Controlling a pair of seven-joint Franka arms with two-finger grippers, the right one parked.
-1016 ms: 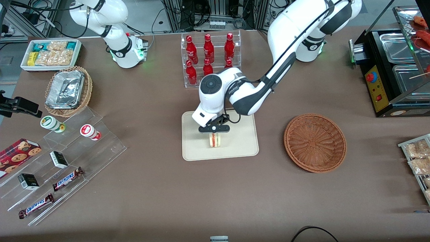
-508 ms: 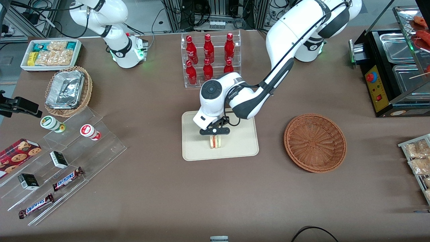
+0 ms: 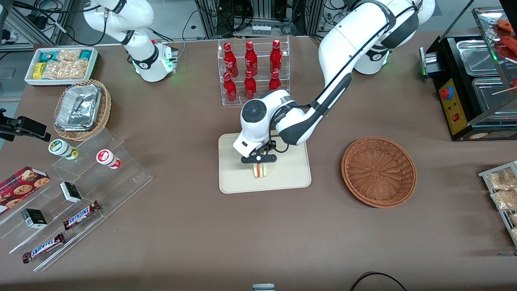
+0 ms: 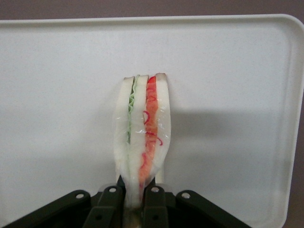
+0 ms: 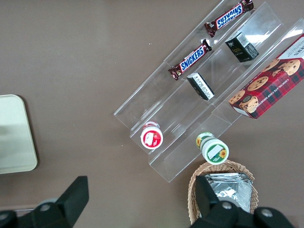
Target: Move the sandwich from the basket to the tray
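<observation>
The sandwich (image 3: 259, 171) is a wedge of white bread with red and green filling. It stands on edge over the middle of the cream tray (image 3: 291, 178). My left gripper (image 3: 259, 161) is shut on its upper end, directly above the tray. In the left wrist view the black fingers (image 4: 110, 204) pinch the sandwich (image 4: 142, 137) from both sides, with the tray (image 4: 237, 95) under it. Whether the sandwich touches the tray I cannot tell. The reddish-brown wicker basket (image 3: 379, 171) lies beside the tray, toward the working arm's end, with nothing in it.
A clear rack of red bottles (image 3: 251, 68) stands farther from the front camera than the tray. A clear stepped shelf with snack bars and boxes (image 3: 76, 194), a lighter wicker basket with foil container (image 3: 82, 109) and a white snack bin (image 3: 61, 64) lie toward the parked arm's end. A black warmer (image 3: 472, 81) stands at the working arm's end.
My gripper has lowered slightly with the sandwich over the tray and the arm's wrist has shifted a little. The grip stays the same.
</observation>
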